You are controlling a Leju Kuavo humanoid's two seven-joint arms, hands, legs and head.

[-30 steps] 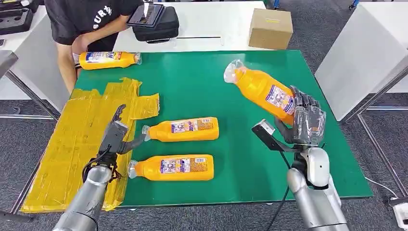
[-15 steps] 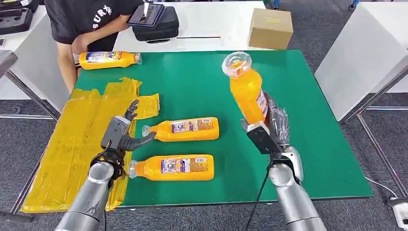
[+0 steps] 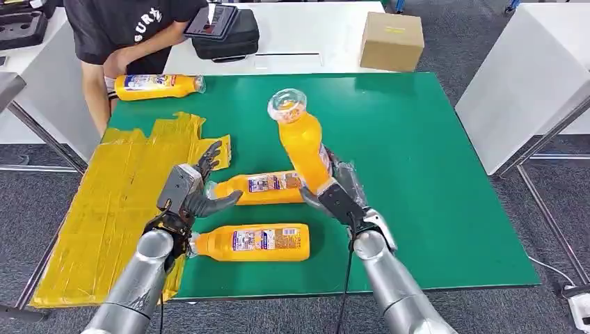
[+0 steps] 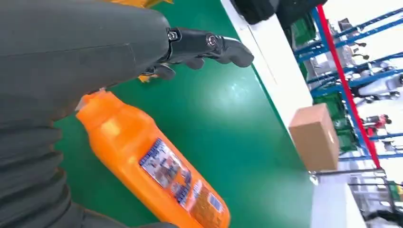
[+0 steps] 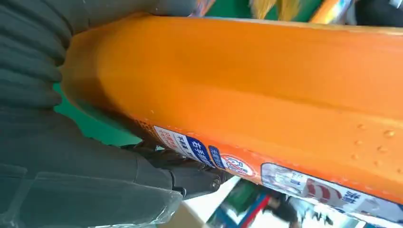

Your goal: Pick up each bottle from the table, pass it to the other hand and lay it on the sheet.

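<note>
Silver-armed, the right hand [image 3: 334,193] grasps an orange plastic juice bottle [image 3: 303,142] by its base, cap tilted up and far-left, raised over the green table mat [image 3: 417,153]. The left hand [image 3: 189,195] hovers with fingers spread and nothing in them, just left of two more orange bottles lying on the mat: the middle one [image 3: 268,187] and the near one [image 3: 254,241]. A crumpled yellow sheet [image 3: 111,202] covers the left side. A fourth bottle [image 3: 154,86] lies at the far-left corner beside a person in a black shirt [image 3: 125,28].

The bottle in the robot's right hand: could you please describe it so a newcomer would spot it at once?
Start from the green table. Near its middle, the right robot hand holds an orange bottle by its base. Unlike the other three orange bottles, which lie flat, it stands nearly upright, lifted off the table, clear cap uppermost.
</note>
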